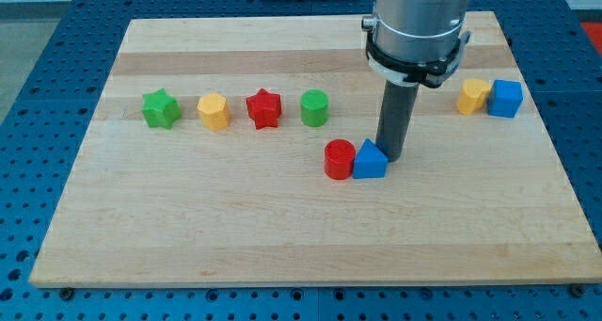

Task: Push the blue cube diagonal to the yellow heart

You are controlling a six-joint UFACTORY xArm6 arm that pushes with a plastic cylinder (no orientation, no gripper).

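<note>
**Operator:** Where is everything sitting, starting at the bottom of the frame?

**Arm:** You are seeing bare bench (pixel 282 246) first. At centre frame, my tip (pixel 390 159) is resting against the right side of a blue wedge-shaped block (pixel 370 160), which is touching a red cylinder (pixel 340 159) on its left. No pincer is showing to be apart or together, only the rod. Behind them, a green star (pixel 161 108), a yellow hexagon (pixel 213 111), a red star (pixel 264 108) and a green cylinder (pixel 314 107) are lining up across the left half.

**Operator:** And the block I am after?

**Arm:** The blue cube (pixel 505 98) is sitting at the upper right, just beside the yellow heart (pixel 473 95), on its right and level with it.

**Operator:** So how should I be steering?

**Arm:** I'm judging you should be leading me clear of the wedge, circling above the cube, and pushing it squarely towards the frame's bottom. Stay off the heart, and stop short so the corners are meeting diagonally.
</note>
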